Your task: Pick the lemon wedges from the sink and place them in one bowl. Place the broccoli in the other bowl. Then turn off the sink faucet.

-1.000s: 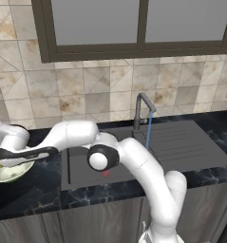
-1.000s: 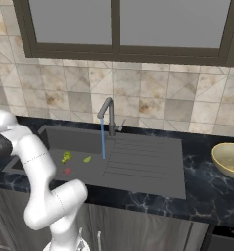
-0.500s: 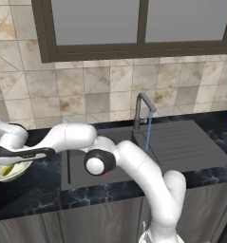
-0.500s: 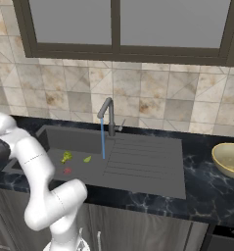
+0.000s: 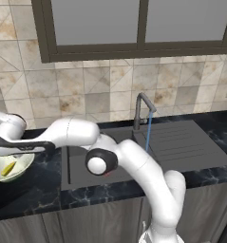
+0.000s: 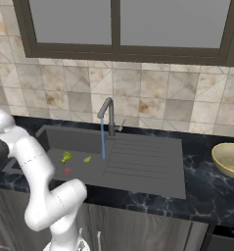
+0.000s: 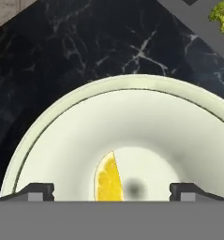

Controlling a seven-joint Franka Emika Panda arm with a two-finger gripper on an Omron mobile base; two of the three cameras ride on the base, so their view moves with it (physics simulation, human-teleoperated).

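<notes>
My gripper (image 7: 112, 191) hangs open just above the wide cream-white bowl (image 7: 52, 136), its fingertips (image 7: 36, 191) far apart. One lemon wedge (image 7: 108, 178) lies free on the bowl floor between them. In the left base view the same bowl (image 5: 21, 167) sits on the counter left of the sink, with the wedge (image 5: 9, 167) inside. Another lemon wedge (image 6: 87, 159) and the broccoli (image 6: 66, 157) lie on the floor of the sink (image 6: 138, 171). The faucet (image 6: 107, 110) runs a thin blue stream (image 6: 103, 139). The other bowl (image 6: 228, 159) stands on the counter far right.
A small red spot (image 6: 67, 170) marks the sink floor near the broccoli. The ribbed drainboard (image 6: 145, 157) takes up the sink's right half. Dark marble counter (image 5: 34, 190) surrounds the sink. A tiled wall and a window rise behind.
The jaws have spread wide over the left bowl and let go of the lemon wedge, which now lies on the bowl floor. The arm has stayed over the bowl.
</notes>
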